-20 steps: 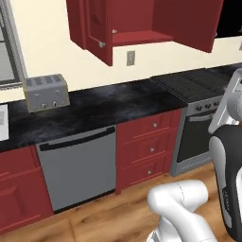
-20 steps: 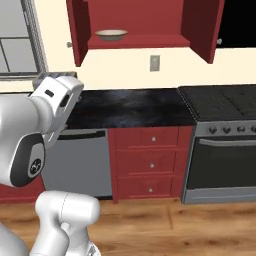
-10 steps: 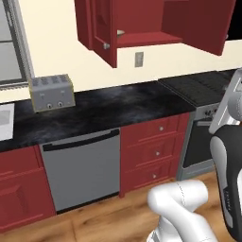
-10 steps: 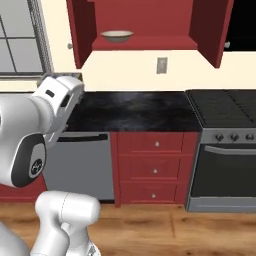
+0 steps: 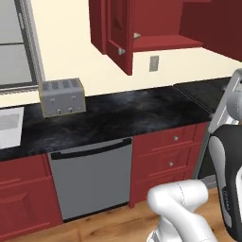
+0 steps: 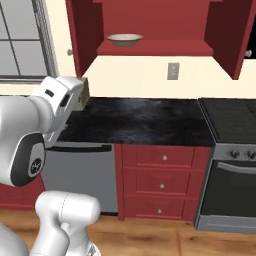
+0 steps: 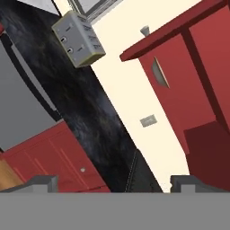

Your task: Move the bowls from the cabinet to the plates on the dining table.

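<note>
Judged early in the task, with nothing delivered so far as can be seen. Cream-white bowl (image 6: 124, 39) resting on the lower shelf of the open cabinet (image 6: 150, 20), toward its left side, untouched; seen edge-on as a pale sliver (image 7: 160, 73) in the hand view. Dark wooden bowl not made out, nor the plates or the dining table. Fingers (image 7: 45, 182) spread wide, holding nothing, well apart from the shelf and aimed past the toaster (image 5: 62, 96) on the black surface (image 6: 145, 120) below. Left to do, by this reading: reaching up, grasping each bowl, carrying it to a plate.
</note>
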Robot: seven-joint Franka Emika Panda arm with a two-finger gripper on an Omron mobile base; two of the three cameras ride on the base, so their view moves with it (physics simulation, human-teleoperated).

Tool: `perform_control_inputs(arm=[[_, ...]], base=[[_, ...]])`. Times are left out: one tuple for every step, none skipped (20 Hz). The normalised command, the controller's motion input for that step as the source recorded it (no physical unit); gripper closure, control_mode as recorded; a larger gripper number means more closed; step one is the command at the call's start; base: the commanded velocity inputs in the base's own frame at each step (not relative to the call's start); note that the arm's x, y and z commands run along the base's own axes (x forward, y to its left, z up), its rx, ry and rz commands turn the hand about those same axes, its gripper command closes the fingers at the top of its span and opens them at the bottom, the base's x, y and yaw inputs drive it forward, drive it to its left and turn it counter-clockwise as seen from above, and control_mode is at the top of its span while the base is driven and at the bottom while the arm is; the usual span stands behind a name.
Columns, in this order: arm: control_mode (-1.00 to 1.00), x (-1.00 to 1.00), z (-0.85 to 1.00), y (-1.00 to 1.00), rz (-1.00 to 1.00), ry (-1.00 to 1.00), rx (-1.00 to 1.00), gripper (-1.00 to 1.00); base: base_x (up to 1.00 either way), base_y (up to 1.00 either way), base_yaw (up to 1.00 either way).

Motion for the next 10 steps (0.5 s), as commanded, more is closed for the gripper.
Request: perform_control_inputs(arm=[[1.00,0.00,0.00,0.00,0.00,0.00,0.00,-1.00],[1.00,0.00,0.00,0.00,0.00,0.00,0.00,-1.00],[1.00,0.00,0.00,0.00,0.00,0.00,0.00,-1.00],[1.00,0.00,0.00,0.00,0.00,0.00,0.00,-1.00],[1.00,0.00,0.00,0.00,0.00,0.00,0.00,-1.00],[1.00,0.00,0.00,0.00,0.00,0.00,0.00,-1.00],[1.00,0.00,0.00,0.00,0.00,0.00,0.00,-1.00],[1.00,0.00,0.00,0.00,0.00,0.00,0.00,-1.00],[1.00,0.00,0.00,0.00,0.00,0.00,0.00,-1.00],[1.00,0.00,0.00,0.00,0.00,0.00,0.00,-1.00]], base=[[0.49,-0.28,0.17],[0.49,-0.28,0.17],[0.49,-0.28,0.18],[0.50,-0.28,0.18],[0.52,-0.26,0.18],[0.52,-0.28,0.19],[0.51,-0.31,0.19],[0.50,-0.39,0.20],[0.47,-0.42,0.20],[0.46,-0.42,0.20]])
